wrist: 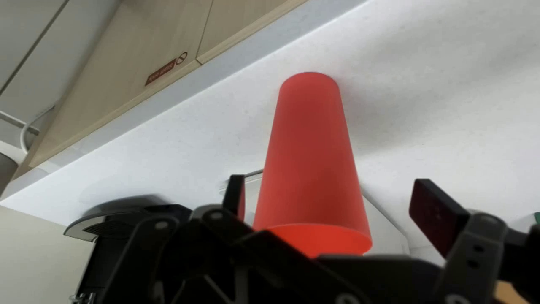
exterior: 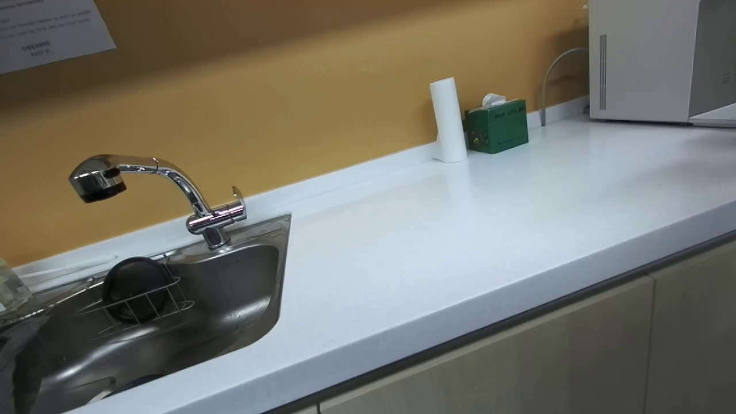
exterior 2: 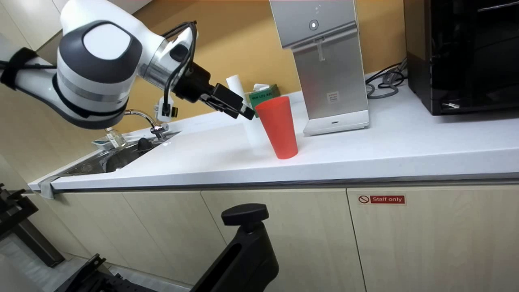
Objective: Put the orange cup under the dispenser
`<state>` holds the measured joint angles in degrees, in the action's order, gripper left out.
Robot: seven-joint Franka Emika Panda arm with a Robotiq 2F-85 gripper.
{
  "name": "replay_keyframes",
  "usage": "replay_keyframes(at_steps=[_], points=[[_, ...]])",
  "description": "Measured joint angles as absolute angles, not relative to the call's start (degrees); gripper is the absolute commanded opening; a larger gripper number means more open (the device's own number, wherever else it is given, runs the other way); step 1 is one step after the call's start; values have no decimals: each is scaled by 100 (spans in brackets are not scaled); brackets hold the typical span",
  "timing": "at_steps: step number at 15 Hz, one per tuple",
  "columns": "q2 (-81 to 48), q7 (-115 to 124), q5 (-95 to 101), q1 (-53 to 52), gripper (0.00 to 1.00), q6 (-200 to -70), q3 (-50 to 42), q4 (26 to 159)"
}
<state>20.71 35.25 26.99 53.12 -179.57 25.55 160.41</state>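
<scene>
- orange cup [exterior 2: 279, 129] upright on white counter [exterior 2: 405, 138], near dispenser [exterior 2: 336, 83], apart from it
- gripper [wrist: 332, 202] spread; in wrist view cup shows between the fingers [wrist: 434, 219], clear gap on one side
- paper roll [exterior: 449, 123] beside green tissue box [exterior: 506, 127], in both exterior views
- sink [exterior: 244, 276] and faucet [exterior: 184, 187], both exterior views too

Red sign [exterior 2: 387, 199] w/ prohibition symbol [exterior 2: 363, 199] on cab. door [exterior 2: 438, 239]: "Staff only"; upside down in wrist view. Green tissue box [exterior: 499, 127]: "LIFE" legible, rest unclear. Txt on wall notice [exterior: 54, 34] & dispenser [exterior 2: 332, 77] label [exterior 2: 333, 97] too blurry.
</scene>
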Motion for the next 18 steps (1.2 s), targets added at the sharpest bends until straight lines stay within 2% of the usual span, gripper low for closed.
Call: replay_keyframes(at_steps=[7,14,18], points=[[2227,5231,3263,7337,100,-18312,4663,15992],[2232,5326,3254,7532,100,-18373,4925,15988],[2345,5395,3229,7947,100,-18640,5473,15978]])
